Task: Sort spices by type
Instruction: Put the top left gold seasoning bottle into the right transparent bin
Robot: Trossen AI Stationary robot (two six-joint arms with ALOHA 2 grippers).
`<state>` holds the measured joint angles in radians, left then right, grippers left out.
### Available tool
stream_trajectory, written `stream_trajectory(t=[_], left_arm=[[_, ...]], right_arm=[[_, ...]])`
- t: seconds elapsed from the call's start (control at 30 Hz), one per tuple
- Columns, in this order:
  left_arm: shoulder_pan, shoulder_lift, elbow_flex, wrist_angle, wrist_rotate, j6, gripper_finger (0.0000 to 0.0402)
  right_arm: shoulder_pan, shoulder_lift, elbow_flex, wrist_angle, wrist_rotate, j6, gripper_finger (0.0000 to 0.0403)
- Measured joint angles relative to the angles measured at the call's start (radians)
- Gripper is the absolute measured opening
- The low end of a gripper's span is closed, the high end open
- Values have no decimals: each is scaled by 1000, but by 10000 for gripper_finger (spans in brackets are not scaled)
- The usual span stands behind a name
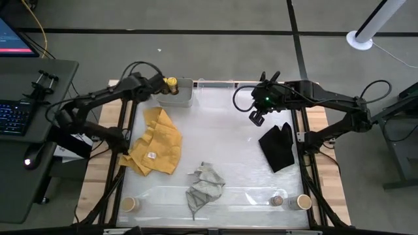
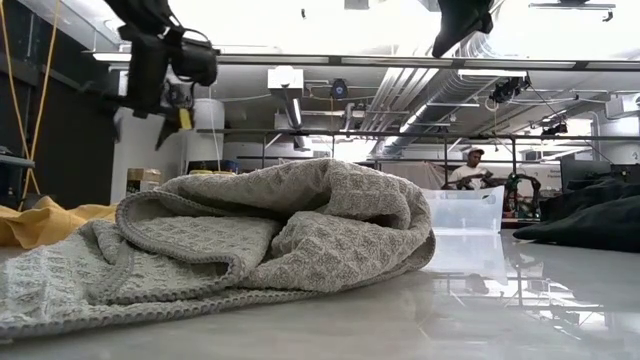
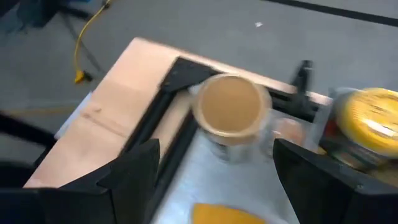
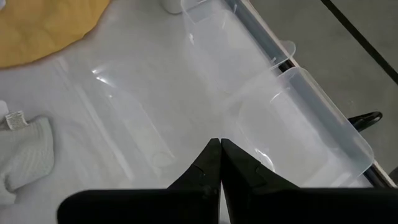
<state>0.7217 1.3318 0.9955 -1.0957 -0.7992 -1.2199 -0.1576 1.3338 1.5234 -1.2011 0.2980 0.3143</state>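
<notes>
Left gripper (image 3: 211,171) at table's far-left corner, fingers spread wide, holding nothing; tan jar (image 3: 230,115) stands just beyond them, yellow-topped jar (image 1: 171,83) in grey bin (image 1: 183,98) beside. Right gripper (image 4: 220,155) over far edge by clear bin (image 4: 298,118), fingers pressed together, empty.

No words, brand names or numbers can be read anywhere. The yellow cloth (image 1: 157,141) carries a small white tag, and the grey cloth (image 4: 22,149) another, but any print on them is too small to read.
</notes>
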Motion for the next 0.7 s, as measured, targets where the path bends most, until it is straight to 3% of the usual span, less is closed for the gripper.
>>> stream_trajectory(t=[0.23,0.37,0.7], left_arm=[[116,-16,-62,133,12,104,300],[156,-16,-118,247,74,132,300],[163,-15,-140,366,46,238,300]], right_arm=[[0,0,0,2,-15,29,0],[0,0,0,4,-19,52,0],[0,0,0,5,-21,97,0]])
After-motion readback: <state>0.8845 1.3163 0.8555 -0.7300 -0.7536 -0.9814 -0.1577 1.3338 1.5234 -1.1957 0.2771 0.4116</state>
